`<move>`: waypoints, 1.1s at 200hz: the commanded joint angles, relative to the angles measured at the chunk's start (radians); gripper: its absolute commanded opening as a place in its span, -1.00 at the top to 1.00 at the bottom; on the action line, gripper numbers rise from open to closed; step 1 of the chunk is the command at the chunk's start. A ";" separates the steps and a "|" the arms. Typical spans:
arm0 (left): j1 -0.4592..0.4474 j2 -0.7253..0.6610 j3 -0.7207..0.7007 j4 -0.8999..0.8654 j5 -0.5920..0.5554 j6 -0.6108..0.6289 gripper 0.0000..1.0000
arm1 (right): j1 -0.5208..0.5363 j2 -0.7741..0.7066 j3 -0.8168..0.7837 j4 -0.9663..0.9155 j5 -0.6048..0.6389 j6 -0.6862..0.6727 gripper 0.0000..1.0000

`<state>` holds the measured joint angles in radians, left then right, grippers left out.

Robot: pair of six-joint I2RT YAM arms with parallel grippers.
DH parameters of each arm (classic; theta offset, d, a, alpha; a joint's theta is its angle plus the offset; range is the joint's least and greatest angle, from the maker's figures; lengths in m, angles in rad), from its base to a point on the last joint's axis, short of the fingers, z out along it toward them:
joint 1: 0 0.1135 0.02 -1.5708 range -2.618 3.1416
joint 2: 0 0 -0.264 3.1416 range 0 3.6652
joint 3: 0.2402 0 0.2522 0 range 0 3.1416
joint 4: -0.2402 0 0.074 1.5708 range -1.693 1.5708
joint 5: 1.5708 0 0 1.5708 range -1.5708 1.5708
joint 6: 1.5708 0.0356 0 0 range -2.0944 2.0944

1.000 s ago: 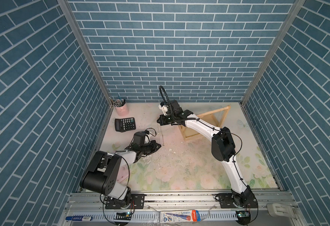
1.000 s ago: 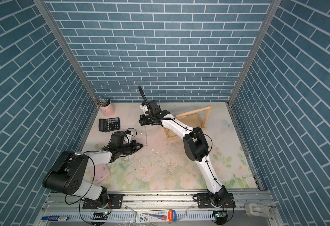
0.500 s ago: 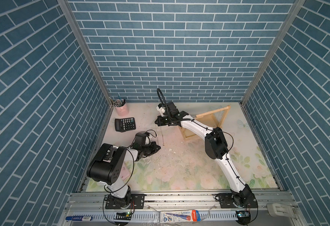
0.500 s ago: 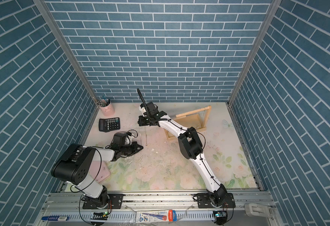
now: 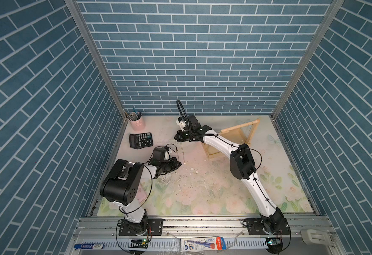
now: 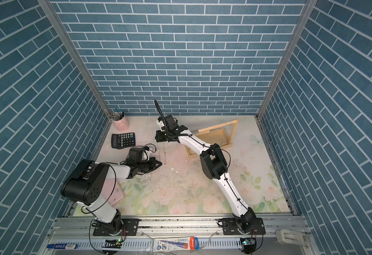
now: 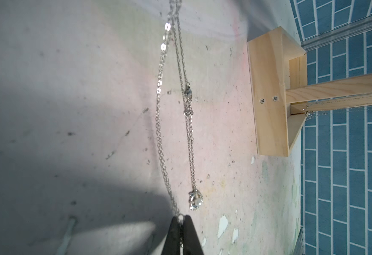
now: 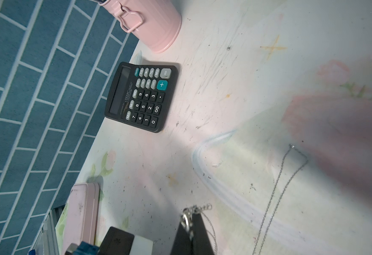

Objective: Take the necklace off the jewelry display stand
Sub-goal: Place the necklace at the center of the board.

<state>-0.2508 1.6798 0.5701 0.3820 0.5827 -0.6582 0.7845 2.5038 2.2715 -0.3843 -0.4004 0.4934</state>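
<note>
The necklace (image 5: 182, 152) is a thin silver chain with a small pendant (image 7: 195, 201), clear of the jewelry display stand (image 5: 239, 126) and left of it. My right gripper (image 5: 177, 138) is shut on its clasp end (image 8: 188, 215) and holds it up. The chain hangs down to my left gripper (image 5: 180, 163), low over the mat, which is shut on the chain's lower loop (image 7: 180, 217). In both top views the pale wooden stand (image 6: 218, 127) sits at the back right, partly behind my right arm. Another thin chain (image 7: 308, 110) hangs on the stand.
A black calculator (image 5: 141, 140) and a pink pen cup (image 5: 136, 121) stand at the back left. A pink flat case (image 6: 114, 194) lies under my left arm. White flakes (image 5: 191, 169) litter the floral mat near the chain. Blue brick walls close three sides.
My right gripper has drifted a little to the left with the necklace's top end. My left arm's elbow has risen while its gripper stays on the chain.
</note>
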 commanded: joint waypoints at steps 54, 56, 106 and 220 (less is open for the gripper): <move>-0.006 0.047 0.060 -0.055 -0.006 0.033 1.00 | -0.005 0.017 0.023 -0.021 0.001 0.011 1.00; -0.007 0.048 0.061 -0.056 -0.006 0.033 1.00 | -0.005 0.015 0.023 -0.021 0.002 0.011 1.00; -0.023 0.063 0.069 -0.066 0.002 0.036 0.99 | -0.010 0.010 0.013 -0.027 0.006 0.011 1.00; -0.025 0.061 0.067 -0.126 -0.018 0.051 0.88 | -0.013 -0.008 -0.005 -0.033 0.013 0.016 1.00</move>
<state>-0.2710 1.7264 0.6346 0.3367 0.5850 -0.6304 0.7757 2.5038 2.2711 -0.3923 -0.3962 0.4934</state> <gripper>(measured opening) 0.060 0.044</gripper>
